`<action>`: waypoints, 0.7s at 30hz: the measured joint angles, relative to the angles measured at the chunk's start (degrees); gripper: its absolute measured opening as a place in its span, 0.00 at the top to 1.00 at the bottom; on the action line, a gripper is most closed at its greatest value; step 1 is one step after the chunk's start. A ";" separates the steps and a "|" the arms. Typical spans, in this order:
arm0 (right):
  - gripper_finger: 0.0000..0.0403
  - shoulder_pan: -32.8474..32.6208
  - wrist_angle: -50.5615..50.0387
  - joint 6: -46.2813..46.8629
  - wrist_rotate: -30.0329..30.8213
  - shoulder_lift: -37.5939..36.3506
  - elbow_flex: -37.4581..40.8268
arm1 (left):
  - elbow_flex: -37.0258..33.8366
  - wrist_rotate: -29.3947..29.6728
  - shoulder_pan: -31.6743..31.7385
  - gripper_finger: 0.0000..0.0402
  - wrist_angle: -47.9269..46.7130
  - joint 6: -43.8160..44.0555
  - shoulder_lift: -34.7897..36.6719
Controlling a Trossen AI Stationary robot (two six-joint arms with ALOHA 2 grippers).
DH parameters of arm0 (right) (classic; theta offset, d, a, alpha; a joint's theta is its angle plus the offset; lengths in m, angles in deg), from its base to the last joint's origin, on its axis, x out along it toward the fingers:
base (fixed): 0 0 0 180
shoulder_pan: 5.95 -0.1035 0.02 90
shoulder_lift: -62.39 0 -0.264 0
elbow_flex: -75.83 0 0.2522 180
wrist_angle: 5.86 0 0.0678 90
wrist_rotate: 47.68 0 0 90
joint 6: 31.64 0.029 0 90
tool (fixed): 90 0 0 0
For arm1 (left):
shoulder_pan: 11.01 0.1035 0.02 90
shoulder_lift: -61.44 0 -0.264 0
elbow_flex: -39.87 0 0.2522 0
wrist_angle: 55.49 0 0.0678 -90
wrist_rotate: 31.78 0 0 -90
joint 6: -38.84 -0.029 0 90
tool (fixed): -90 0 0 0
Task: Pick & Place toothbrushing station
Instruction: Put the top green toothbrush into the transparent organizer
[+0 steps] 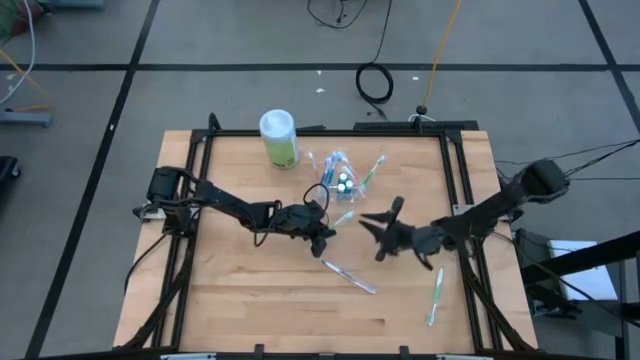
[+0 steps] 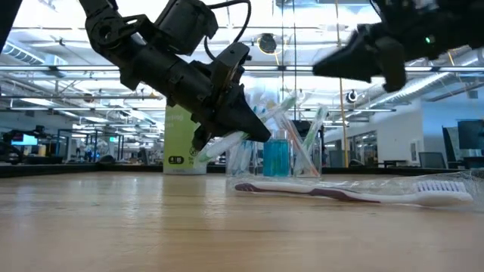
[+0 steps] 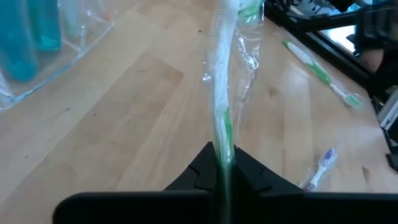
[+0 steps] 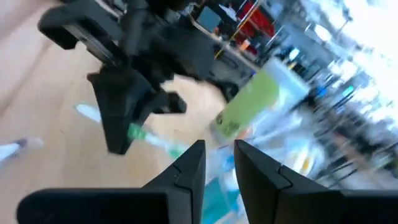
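My left gripper (image 1: 326, 228) is shut on a green toothbrush in a clear wrapper (image 1: 344, 216), above the middle of the table. The brush also shows in the low view (image 2: 219, 147). The clear cup (image 1: 340, 180) stands behind it at the far middle, with blue tubes and toothbrushes standing in it (image 2: 276, 155). A purple toothbrush (image 1: 348, 275) and another green toothbrush (image 1: 436, 293) lie flat on the table. My right gripper (image 1: 368, 222) hangs open and empty to the right of the left one, raised above the table (image 2: 340, 60). My left gripper pinches the wrapped green toothbrush at its handle (image 3: 222, 149) between its two fingers. The brush runs crosswise to the fingers, slanting up toward the right gripper. It is lifted clear of the table and tilted, as the low view shows.
A green canister with a white lid (image 1: 279, 138) stands at the far left of the cup. Black frame rails (image 1: 190, 250) run along the table's left and right sides. Bare wood (image 1: 260, 310) lies toward the near edge.
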 joint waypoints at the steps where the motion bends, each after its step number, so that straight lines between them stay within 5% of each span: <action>1: 0.81 0.61 0.03 3.09 -1.22 -1.63 1.74 | 0.00 0.00 -0.07 0.95 0.37 -0.07 -0.02; 10: 0.80 7.30 19.06 20.96 -7.02 -5.10 13.76 | 0.04 -1.11 0.19 0.97 5.95 -2.76 -0.02; 16: 0.74 11.22 23.04 27.85 -26.14 -3.97 15.20 | 0.37 -2.57 0.42 0.93 9.77 -8.16 -0.02; 21: 0.66 12.58 26.45 31.02 -28.01 -0.22 13.19 | 2.62 -5.57 0.68 0.98 9.89 -13.66 -0.01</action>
